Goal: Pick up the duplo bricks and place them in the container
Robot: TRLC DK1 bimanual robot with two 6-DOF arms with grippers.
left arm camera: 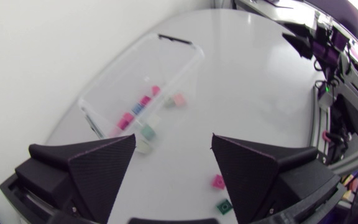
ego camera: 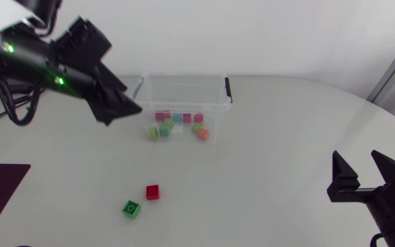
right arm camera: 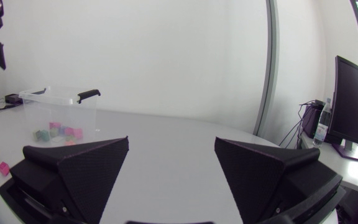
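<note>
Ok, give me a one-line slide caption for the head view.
Left gripper open beside the clear container of bricks; red brick and green brick lie on the table.

Left arm (ego camera: 29,58): dark glossy link, two green lights (ego camera: 59,81) lit on it, black cable (ego camera: 5,103) looped off the rear. Left gripper (left arm camera: 173,140) and right gripper (ego camera: 356,163): matte black, two broad wedge fingers (right arm camera: 79,165) each, fine woven texture on the faces, blocky black mounts behind.
</note>
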